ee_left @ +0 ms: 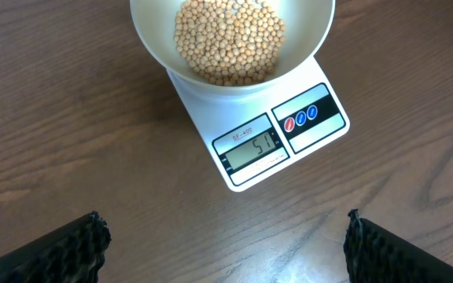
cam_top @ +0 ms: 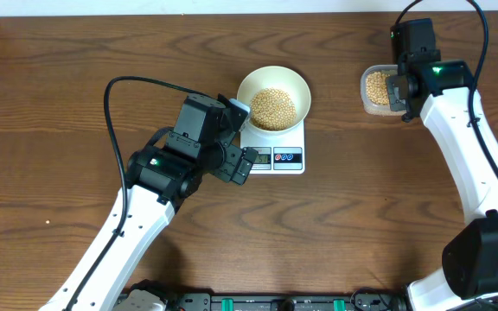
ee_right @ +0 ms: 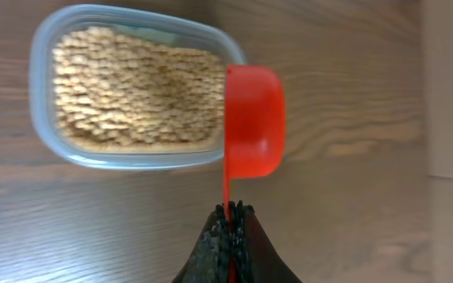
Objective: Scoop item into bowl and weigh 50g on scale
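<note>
The white bowl [cam_top: 273, 95] holds a heap of tan beans [cam_top: 272, 107] and stands on the white scale [cam_top: 277, 149]. In the left wrist view the bowl [ee_left: 157, 43] and beans [ee_left: 228, 39] sit above the scale [ee_left: 267, 145], whose display reads 51. My left gripper [ee_left: 225, 244] is open and empty, just left of and in front of the scale [cam_top: 239, 160]. My right gripper [ee_right: 230, 216] is shut on the handle of a red scoop [ee_right: 252, 118]. The scoop looks empty and is held at the edge of the clear tub of beans [ee_right: 128, 90].
The clear plastic tub [cam_top: 374, 90] stands at the back right of the wooden table, under my right wrist. A black cable arcs over the table left of my left arm [cam_top: 111, 104]. A lighter strip shows at the table's right edge [ee_right: 451, 94].
</note>
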